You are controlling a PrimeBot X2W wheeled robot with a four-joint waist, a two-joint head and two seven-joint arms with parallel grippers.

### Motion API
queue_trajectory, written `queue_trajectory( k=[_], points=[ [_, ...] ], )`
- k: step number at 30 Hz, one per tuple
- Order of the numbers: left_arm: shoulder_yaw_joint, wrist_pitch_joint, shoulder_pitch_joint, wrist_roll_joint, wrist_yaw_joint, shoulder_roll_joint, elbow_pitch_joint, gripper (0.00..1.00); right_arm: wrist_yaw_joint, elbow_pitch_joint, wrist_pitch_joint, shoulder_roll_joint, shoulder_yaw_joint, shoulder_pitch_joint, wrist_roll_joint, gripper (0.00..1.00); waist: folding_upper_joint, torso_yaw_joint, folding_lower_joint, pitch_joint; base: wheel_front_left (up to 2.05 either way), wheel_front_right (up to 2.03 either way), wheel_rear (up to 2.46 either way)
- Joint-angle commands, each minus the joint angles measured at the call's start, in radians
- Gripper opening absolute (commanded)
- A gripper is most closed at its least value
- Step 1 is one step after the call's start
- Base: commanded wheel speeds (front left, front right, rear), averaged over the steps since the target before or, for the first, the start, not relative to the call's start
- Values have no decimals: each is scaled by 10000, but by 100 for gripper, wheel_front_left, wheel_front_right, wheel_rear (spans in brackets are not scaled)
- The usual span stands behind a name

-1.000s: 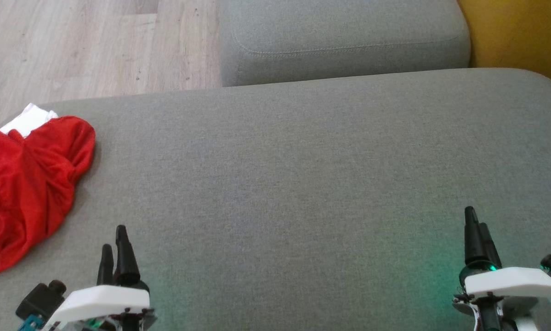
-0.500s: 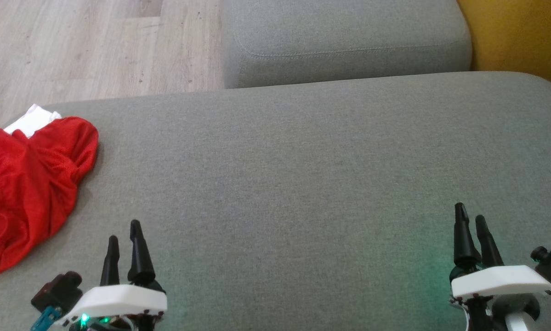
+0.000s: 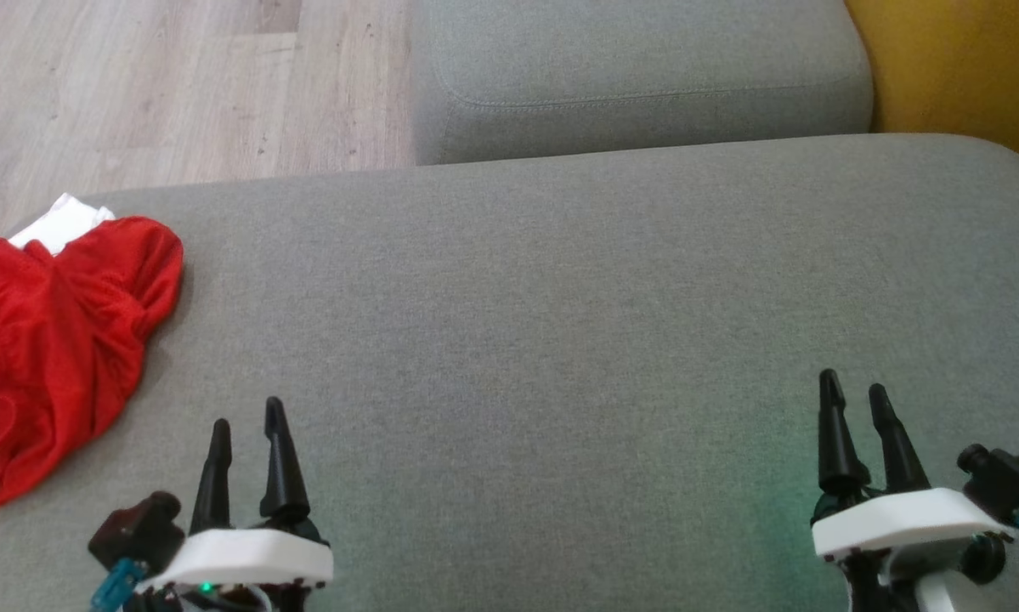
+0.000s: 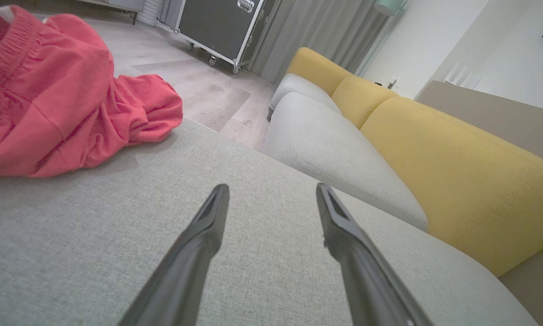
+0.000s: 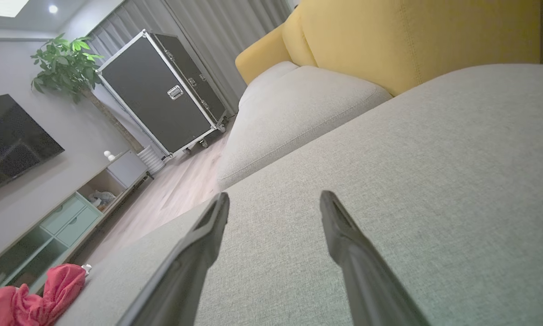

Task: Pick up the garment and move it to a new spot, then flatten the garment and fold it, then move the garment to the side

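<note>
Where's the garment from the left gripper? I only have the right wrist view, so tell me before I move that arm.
Observer: In the head view the red garment lies bunched at the left edge of the grey seat cushion, ahead and to the left of the left gripper, clear of its fingers.
Operator: Check for anything under the garment.
Observer: A white cloth pokes out from beneath its far edge, by the cushion's rim.
</note>
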Motion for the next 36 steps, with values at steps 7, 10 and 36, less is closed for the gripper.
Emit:
queue_trajectory(
  k=[7,10,36],
  points=[
    [5,-338,-199,1076,208,96,-428,100,-5,-393,-340,-81,433,-332,-1160,100,-1,42,0,-64,0,0,0],
    [-53,-456,-170,1460,190,96,-391,100,-6,-379,-457,-84,569,-298,-1705,100,-1,68,0,-106,0,0,0],
    [-388,-1257,-21,4499,774,106,41,100,-7,-142,-1254,-104,1097,-93,-4957,100,-1,194,0,-194,0,0,0]
  ],
)
